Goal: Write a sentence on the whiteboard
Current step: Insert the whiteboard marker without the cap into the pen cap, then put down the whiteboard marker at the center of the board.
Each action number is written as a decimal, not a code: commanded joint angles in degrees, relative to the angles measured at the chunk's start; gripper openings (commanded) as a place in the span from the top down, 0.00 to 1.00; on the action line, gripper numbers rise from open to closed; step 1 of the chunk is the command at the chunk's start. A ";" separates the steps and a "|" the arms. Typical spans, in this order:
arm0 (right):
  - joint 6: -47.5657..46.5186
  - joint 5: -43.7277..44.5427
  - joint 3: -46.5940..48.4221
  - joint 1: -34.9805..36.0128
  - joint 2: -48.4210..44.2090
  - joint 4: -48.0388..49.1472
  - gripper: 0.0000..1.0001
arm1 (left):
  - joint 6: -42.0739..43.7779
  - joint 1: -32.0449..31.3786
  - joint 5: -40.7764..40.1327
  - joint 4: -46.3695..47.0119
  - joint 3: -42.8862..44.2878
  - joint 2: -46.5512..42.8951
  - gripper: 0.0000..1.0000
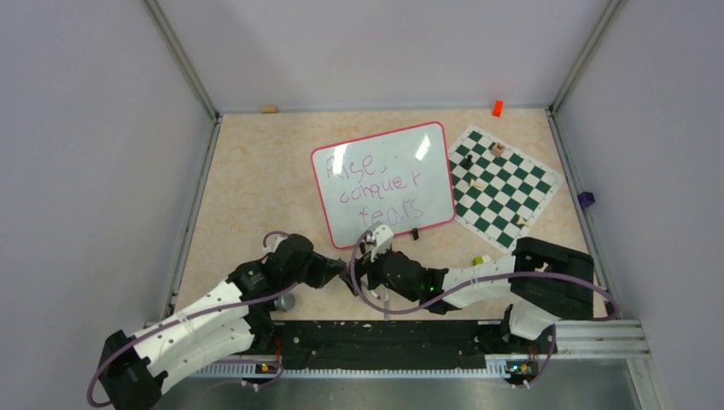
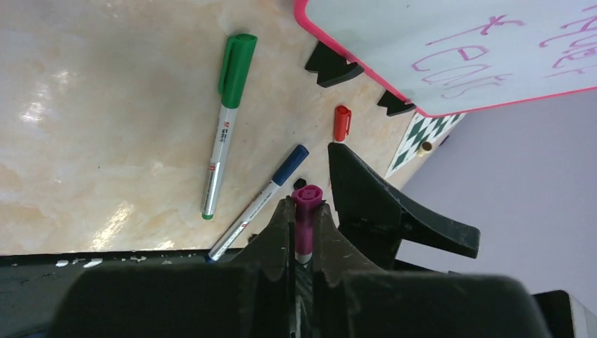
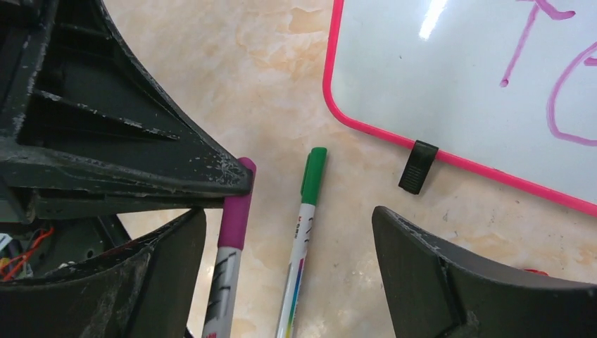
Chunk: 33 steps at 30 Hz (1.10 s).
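Note:
The whiteboard [image 1: 384, 184] stands at the table's middle, white with a pink rim and black feet. The sentence [image 1: 376, 184] is on it in purple, three lines: "Rise, conquer fears". My left gripper [image 2: 303, 205] is shut on a purple marker [image 2: 308, 196] with its magenta cap on. In the top view my left gripper [image 1: 337, 275] and my right gripper [image 1: 365, 266] meet just in front of the board's near edge. My right gripper [image 3: 288, 215] is open. The purple marker [image 3: 236, 211] lies against its left finger [image 3: 162, 267].
A green marker [image 2: 229, 120], a blue marker [image 2: 264, 201] and a red cap [image 2: 341, 123] lie on the table below the grippers. The green-and-white chess mat [image 1: 504, 184] with several pieces lies right of the board. An orange piece [image 1: 497, 108] sits at the back wall.

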 commanded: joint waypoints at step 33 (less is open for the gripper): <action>6.39 15.61 -0.50 -20.47 -49.90 -60.79 0.21 | 19.21 1.95 -29.21 -9.36 11.65 10.18 0.01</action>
